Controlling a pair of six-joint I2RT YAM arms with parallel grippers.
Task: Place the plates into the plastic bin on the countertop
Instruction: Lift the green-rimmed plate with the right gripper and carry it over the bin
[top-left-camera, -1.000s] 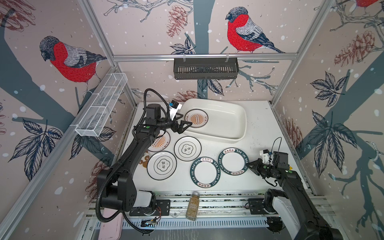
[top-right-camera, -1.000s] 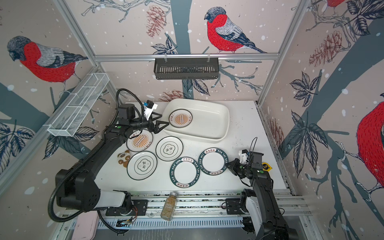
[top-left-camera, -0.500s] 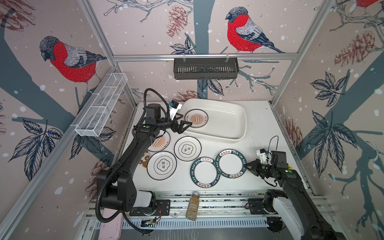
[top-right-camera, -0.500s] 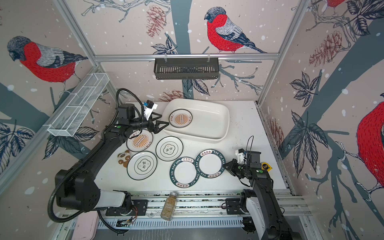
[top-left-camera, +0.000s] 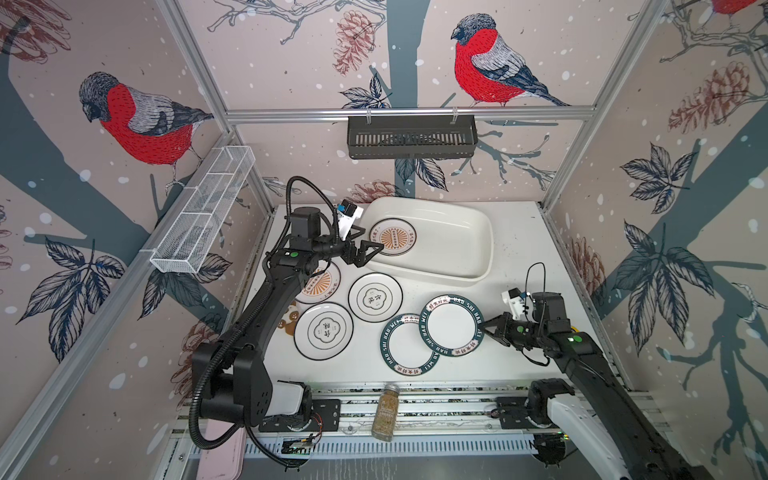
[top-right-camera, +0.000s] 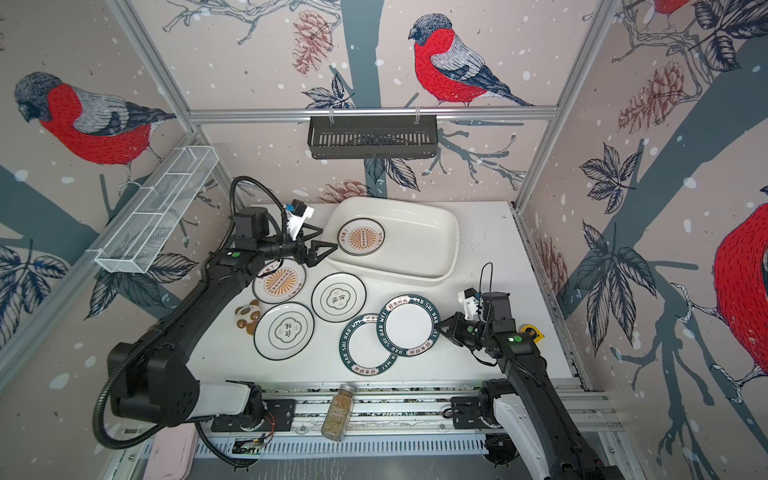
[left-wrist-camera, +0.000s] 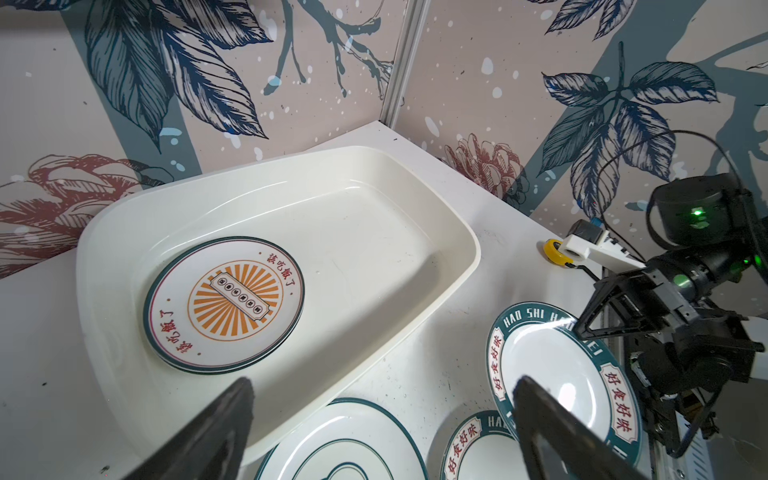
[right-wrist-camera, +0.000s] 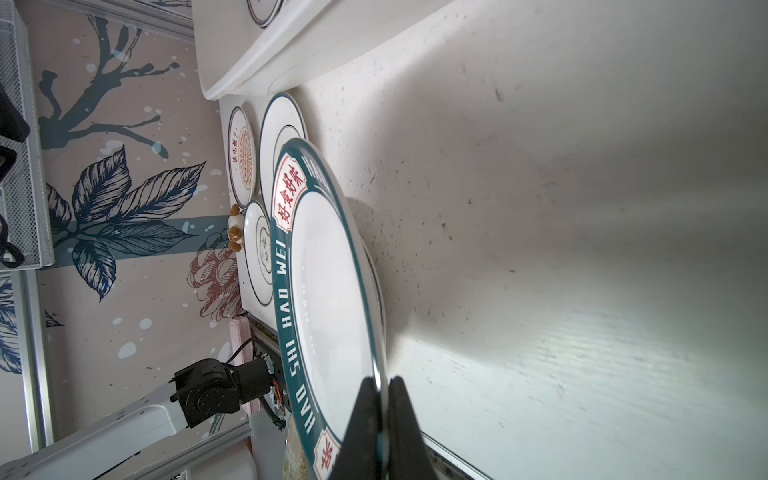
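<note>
Right gripper (top-left-camera: 488, 328) has moved toward frame centre, clamped on the green-rimmed plate (top-left-camera: 451, 326), lower right of frame, now overlapping its twin (top-left-camera: 401, 353). Left gripper (top-left-camera: 370, 254) splayed empty by the plastic bin (top-left-camera: 453, 245), upper centre. Risk: thin rim pinch slips, plate drops onto twin. Right wrist view shows the tilt; top views don't.

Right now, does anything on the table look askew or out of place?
Yes. The green-rimmed plate in the right gripper, jaws shut on its rim, is tilted and overlaps the second green-rimmed plate.
</note>
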